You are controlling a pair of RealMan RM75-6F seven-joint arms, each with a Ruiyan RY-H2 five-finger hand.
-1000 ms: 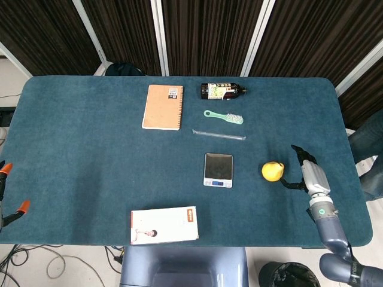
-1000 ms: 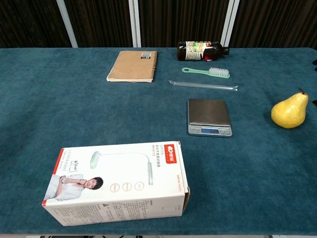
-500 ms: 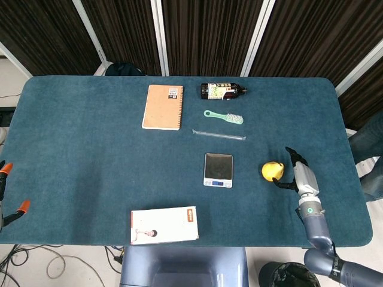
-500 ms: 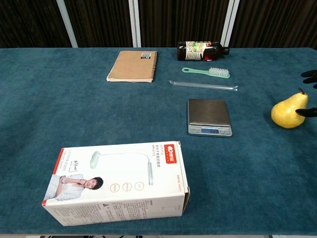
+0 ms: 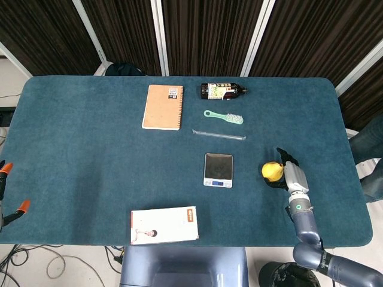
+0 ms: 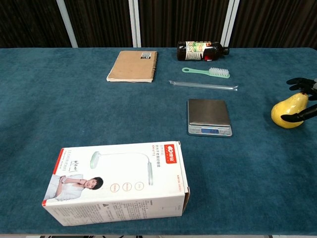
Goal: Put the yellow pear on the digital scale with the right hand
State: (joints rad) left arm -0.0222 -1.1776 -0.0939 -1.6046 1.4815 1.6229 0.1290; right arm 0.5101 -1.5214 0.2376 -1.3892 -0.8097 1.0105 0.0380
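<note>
Yellow pear (image 6: 290, 113) sits on the blue table (image 5: 90, 155) to the right of the digital scale (image 5: 218, 170), apart from it and not on its platform, so the placing is still to be done. What has changed is the right hand (image 5: 289, 174): a second ago it stood off to the pear's right with a clear gap, half a second ago its dark fingers (image 6: 298, 82) were just reaching the fruit's far side, and now it has slid in so that the fingers wrap around the pear's top and right flank, with one below crossing its lower side. The fingers are still spread and curved rather than clamped, and the pear looks unmoved on the cloth, so I judge this a grasp being formed and not yet a secure hold; whether the palm presses the fruit I cannot tell. That means the reach is over and the closing, lift and short carry leftward to the scale remain. The left hand appears only at the left edge of the head view. Nearer the robot lies the white lamp box (image 6: 116, 183), well clear of the route. Beyond the scale are a clear straw (image 5: 219, 135), a green brush (image 5: 224, 116), a brown notebook (image 5: 163, 106) and a dark bottle (image 5: 222, 91) on its side, none moved.
</note>
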